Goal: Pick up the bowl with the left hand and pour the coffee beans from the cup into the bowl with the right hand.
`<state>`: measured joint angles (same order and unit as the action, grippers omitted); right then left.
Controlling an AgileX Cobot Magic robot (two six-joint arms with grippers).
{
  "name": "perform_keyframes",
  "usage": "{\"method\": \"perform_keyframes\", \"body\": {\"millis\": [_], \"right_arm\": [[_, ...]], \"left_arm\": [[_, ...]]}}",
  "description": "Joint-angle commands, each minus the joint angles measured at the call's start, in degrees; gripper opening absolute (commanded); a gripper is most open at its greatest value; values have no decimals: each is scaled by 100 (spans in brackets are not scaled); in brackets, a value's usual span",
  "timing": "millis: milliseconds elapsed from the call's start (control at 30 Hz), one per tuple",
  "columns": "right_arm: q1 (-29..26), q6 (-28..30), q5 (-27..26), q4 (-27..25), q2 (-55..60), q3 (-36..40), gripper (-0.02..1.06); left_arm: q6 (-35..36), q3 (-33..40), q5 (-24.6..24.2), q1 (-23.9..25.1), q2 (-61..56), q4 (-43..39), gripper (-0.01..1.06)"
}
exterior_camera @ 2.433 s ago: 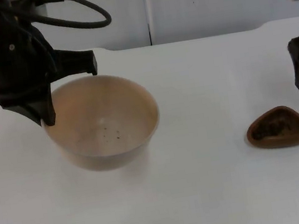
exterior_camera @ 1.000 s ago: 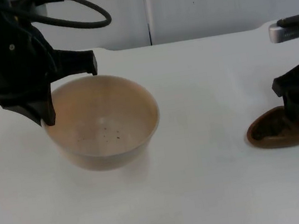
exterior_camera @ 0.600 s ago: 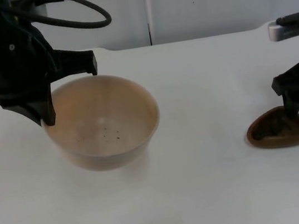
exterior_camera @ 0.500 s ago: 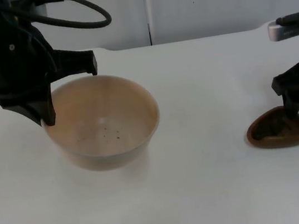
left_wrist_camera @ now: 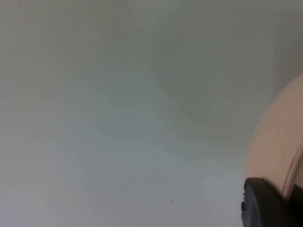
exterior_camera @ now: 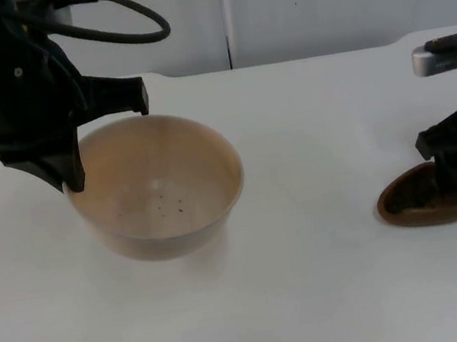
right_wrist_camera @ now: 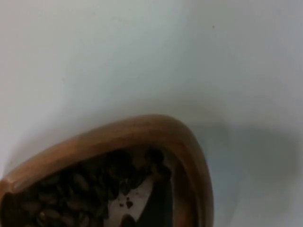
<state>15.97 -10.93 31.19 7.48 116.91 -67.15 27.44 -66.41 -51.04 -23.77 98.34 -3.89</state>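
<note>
On your white table the large tan bowl sits left of centre, a few dark specks on its floor, and your left gripper is clamped on its near-left rim, one black fingertip pressed to the outer wall. Well apart to the right stands the small brown wooden cup of coffee beans. Your right gripper is down at the cup's far rim with one finger inside it; you cannot tell how wide it stands.

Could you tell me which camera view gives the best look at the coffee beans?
The right wrist view: the coffee beans lie close up inside the brown cup. The top view shows them as a dark patch; the left wrist view faces the bowl.
</note>
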Motion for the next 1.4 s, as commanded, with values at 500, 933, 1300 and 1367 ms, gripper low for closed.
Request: {"method": "perform_keyframes", "body": {"millis": [500,933,1300,1367], "right_arm": [[7,-22,-224,-2,-17,42,68],[7,-22,-294,-11,-17,137,66],[7,-22,-608,-11,-17,338,58],[7,-22,-608,-11,-17,338,51]], "left_arm": [[31,-11,54,-29,-51,-3,0],[31,-11,54,-29,-51,-3,0],[31,-11,64,-29,-51,-5,0],[31,-11,64,-29,-51,-5,0]]}}
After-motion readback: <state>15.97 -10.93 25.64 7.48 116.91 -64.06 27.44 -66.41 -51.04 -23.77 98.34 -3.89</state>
